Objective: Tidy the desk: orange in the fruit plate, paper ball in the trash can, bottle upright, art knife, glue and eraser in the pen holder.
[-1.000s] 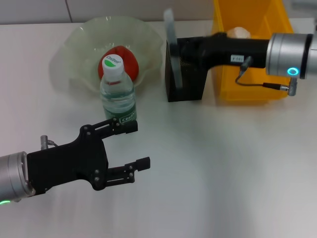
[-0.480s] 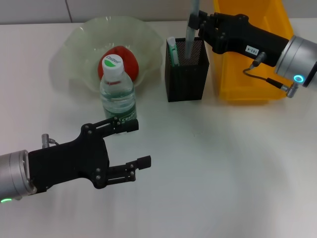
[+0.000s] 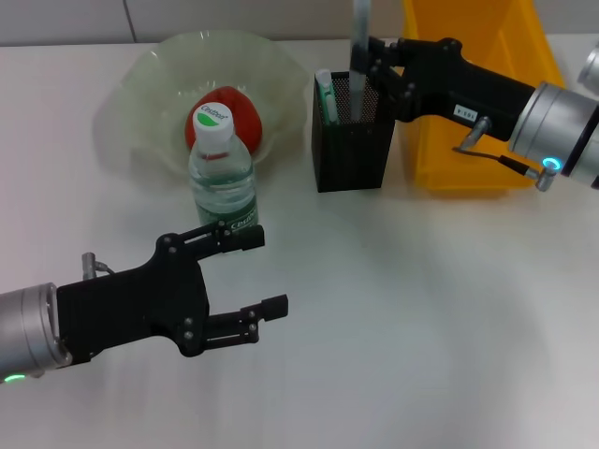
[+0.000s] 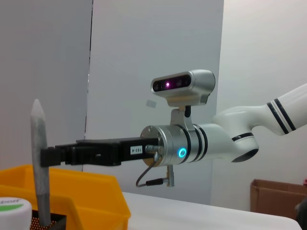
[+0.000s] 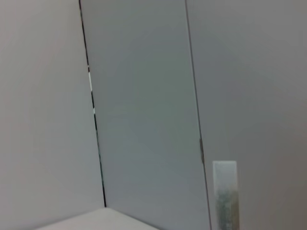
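Art knife (image 3: 359,42): slim, stiff, light; upright in pen holder (image 3: 353,140), right gripper (image 3: 372,67) clamped on its upper shaft. Left gripper (image 3: 253,276) spread wide, near bottle (image 3: 223,178).

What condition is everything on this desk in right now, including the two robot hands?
Bottle: upright, capped.
Orange: in the fruit plate.
Art knife: upright, lower end in the pen holder, held by the right gripper.
Glue: standing in the pen holder.
Trash can: upright behind the right arm.
Left gripper: open, empty, in front of the bottle.
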